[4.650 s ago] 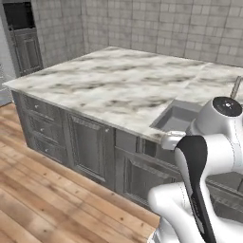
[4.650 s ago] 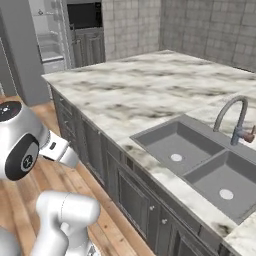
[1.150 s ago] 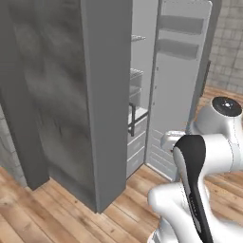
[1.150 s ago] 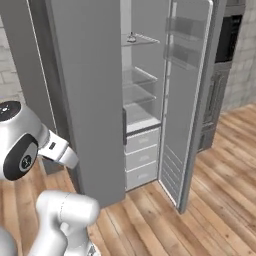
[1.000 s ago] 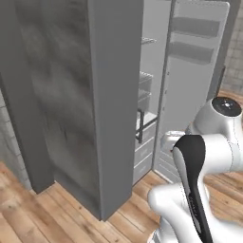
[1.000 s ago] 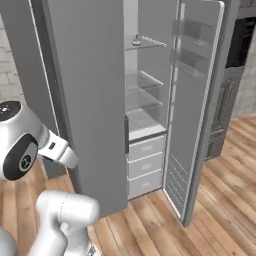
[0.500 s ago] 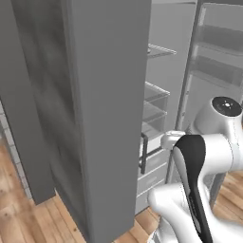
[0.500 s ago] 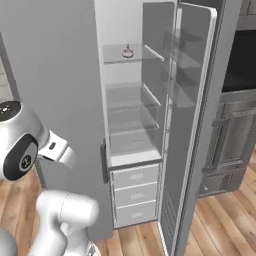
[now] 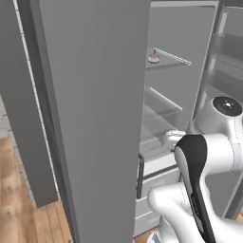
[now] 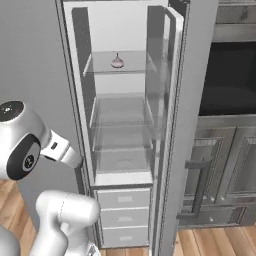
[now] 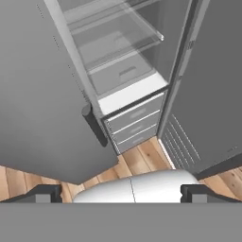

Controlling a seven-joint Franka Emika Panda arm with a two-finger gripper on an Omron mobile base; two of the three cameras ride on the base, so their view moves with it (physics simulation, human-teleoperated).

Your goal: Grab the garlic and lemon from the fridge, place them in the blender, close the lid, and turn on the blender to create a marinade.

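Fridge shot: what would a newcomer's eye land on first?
The open fridge, with its clear glass shelves nearly bare. A single small pinkish bulb, likely the garlic, sits alone on the top shelf. Below are white drawers, and the gripper hangs open in front, holding nothing.

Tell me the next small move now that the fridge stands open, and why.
Probably raise the hand toward the top glass shelf: the garlic sits there, while the gripper, fingers spread and empty, points low at the white drawers of the fridge. No lemon is visible yet.
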